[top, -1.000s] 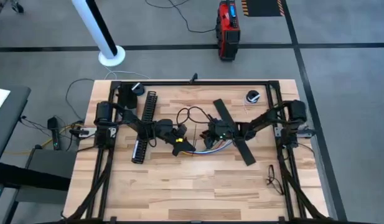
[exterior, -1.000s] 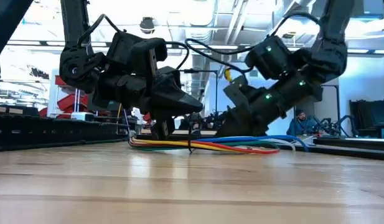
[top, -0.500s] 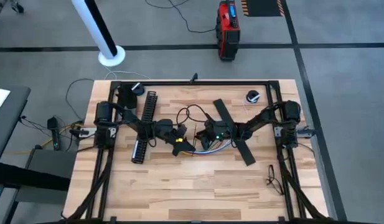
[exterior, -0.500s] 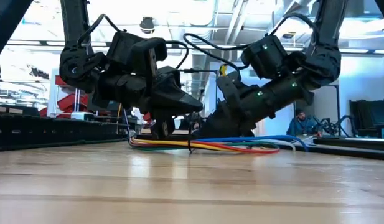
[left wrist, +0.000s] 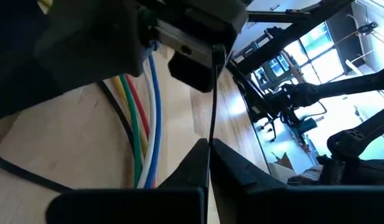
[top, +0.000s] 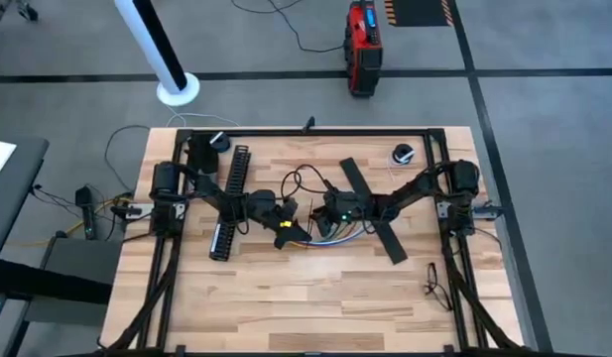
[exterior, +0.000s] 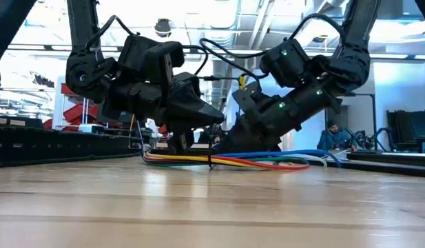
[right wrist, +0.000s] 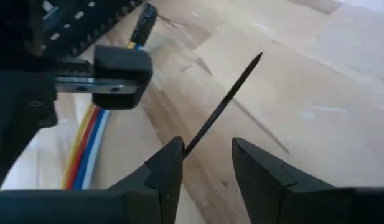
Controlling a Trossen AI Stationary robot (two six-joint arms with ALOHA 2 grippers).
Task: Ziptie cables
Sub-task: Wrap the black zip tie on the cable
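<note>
Lying on the tabletop (top: 286, 297): the cables (exterior: 226, 161), a flat bundle of blue, white, green, yellow and red wires, near the middle and between the two arms.
Cable tie: a thin black zip tie (right wrist: 223, 107) stands up from the cables; in the low view it crosses the bundle as a dark band (exterior: 211, 162).
Left pincer (top: 286, 222): low at the left end of the cables, just above the wood; its two fingers are brought together around a thin black strand (left wrist: 213, 93) that rises between them, as the left wrist view shows.
Right pincer (right wrist: 205, 163): tilted down toward the middle of the bundle from the right; its fingers (right wrist: 162, 173) stand slightly apart with the zip tie's lower end running down into the gap between them; whether they press on it I cannot tell.
Slotted channel (top: 230, 198): a long black comb-like strip lying lengthwise under the left arm, apart from the cables.
Flat strip (top: 373, 209): a black rigid strip lying diagonally under the right arm, to the right of the bundle.
Arms' own black cables (top: 304, 181): loops in the air above the two pincers.
Background: a seated person (exterior: 330, 136) far off in the room in the low view.
</note>
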